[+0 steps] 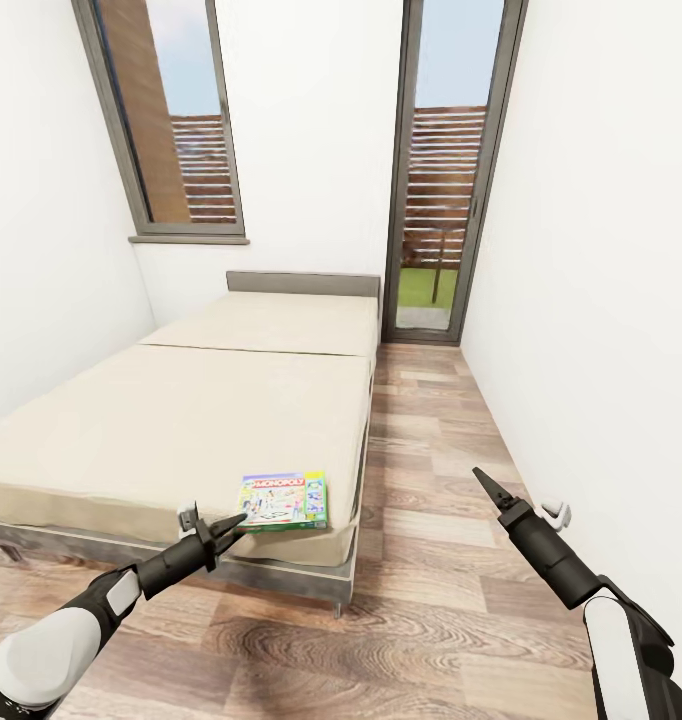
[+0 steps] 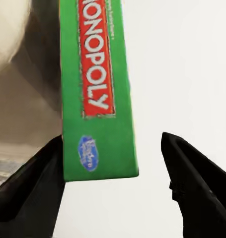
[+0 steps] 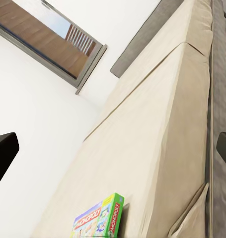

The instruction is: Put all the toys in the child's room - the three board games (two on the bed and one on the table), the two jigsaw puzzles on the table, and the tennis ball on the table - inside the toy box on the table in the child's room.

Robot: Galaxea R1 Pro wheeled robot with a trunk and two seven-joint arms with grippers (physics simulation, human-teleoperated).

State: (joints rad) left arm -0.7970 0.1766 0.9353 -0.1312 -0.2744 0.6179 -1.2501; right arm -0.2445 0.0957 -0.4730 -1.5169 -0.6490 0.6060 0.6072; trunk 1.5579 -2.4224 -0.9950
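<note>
A green-blue Monopoly board game (image 1: 284, 500) lies flat on the near right corner of the bed (image 1: 181, 420), close to the mattress edge. My left gripper (image 1: 236, 522) reaches the box's near left side. In the left wrist view this gripper (image 2: 112, 139) is open, with the box's green edge (image 2: 95, 99) between its fingers, closer to one finger (image 2: 38, 193). Over the floor to the right of the bed my right gripper (image 1: 486, 485) hangs open and holds nothing. In the right wrist view the game box (image 3: 98, 220) lies on the beige mattress (image 3: 152, 129).
A strip of wood-plank floor (image 1: 431, 450) runs between the bed and the white right wall (image 1: 601, 300). A grey headboard (image 1: 303, 283) stands at the far end. Behind it are a window (image 1: 171, 120) and a tall glass door (image 1: 446, 170).
</note>
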